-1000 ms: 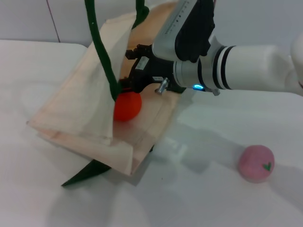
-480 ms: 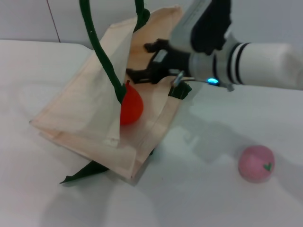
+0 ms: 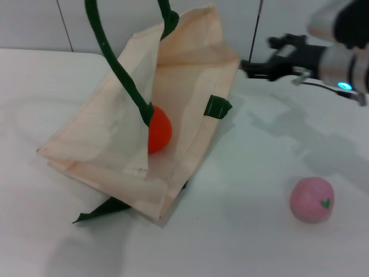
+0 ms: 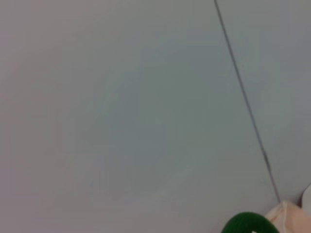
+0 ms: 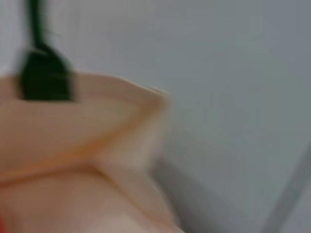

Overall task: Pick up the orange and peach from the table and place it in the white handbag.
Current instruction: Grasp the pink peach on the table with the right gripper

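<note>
Now the orange [image 3: 159,129] sits inside the white handbag [image 3: 109,144], right fingers [image 3: 253,64] apart, empty.

Head view high, angled down over the table [image 3: 242,242] and white handbag [image 3: 98,144], left wrist view facing the wall, catching a green handle [image 4: 248,224], right wrist view close on the bag's mouth [image 5: 82,131], all three sharing the bag.

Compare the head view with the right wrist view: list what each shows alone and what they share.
Only the head view shows the peach on the table and the right end effector, open, beside the bag. Only the right wrist view adds nothing distinct. Both show the orange, the handbag's cream fabric and a green side tab.
</note>
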Available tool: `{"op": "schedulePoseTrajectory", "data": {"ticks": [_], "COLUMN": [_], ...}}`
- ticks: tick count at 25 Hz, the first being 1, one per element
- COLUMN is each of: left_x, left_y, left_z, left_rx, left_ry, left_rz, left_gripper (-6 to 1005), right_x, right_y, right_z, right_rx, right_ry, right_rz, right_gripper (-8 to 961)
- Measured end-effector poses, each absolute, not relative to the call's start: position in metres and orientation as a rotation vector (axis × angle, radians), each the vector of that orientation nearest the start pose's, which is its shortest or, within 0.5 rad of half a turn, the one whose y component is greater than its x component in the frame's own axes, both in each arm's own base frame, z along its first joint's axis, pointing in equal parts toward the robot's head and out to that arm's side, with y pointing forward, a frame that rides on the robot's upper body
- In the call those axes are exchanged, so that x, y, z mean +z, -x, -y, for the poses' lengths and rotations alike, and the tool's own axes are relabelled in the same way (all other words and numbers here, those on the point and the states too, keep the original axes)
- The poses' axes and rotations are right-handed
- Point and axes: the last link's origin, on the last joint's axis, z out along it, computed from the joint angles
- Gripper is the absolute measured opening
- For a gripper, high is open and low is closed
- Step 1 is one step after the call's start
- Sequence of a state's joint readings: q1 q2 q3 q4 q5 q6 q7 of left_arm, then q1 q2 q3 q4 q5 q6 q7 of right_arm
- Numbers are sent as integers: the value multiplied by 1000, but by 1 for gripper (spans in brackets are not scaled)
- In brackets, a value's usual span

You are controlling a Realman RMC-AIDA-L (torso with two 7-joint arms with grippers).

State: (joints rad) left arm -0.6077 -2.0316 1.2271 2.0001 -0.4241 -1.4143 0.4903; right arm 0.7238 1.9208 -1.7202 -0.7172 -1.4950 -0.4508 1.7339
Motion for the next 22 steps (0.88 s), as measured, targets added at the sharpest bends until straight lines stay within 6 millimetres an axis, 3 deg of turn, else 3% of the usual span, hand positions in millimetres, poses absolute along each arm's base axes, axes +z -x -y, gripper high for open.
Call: {"op": "schedulePoseTrajectory", "data": {"ticks": [4, 9, 16, 22], "left_x": [149, 149, 149, 149], "left_y": [69, 76, 80, 82], "left_z": [-372, -372, -374, -376], "left_rx": [-32, -32, -27, -16], "left_ry": [2076, 2065, 2057, 2049], "left_rz": [388, 407, 418, 425], "left_gripper": [121, 121, 121, 121], "right_x": [0, 24, 52, 47], "right_y": [-229, -249, -244, -229], "right_z": [-453, -442, -422, -407], "right_rx": [175, 95, -40, -79], "right_ry": [2239, 2176, 2156, 2264], "right_rz": [-561, -606, -659, -716], "right_gripper": [872, 871, 870, 868]}}
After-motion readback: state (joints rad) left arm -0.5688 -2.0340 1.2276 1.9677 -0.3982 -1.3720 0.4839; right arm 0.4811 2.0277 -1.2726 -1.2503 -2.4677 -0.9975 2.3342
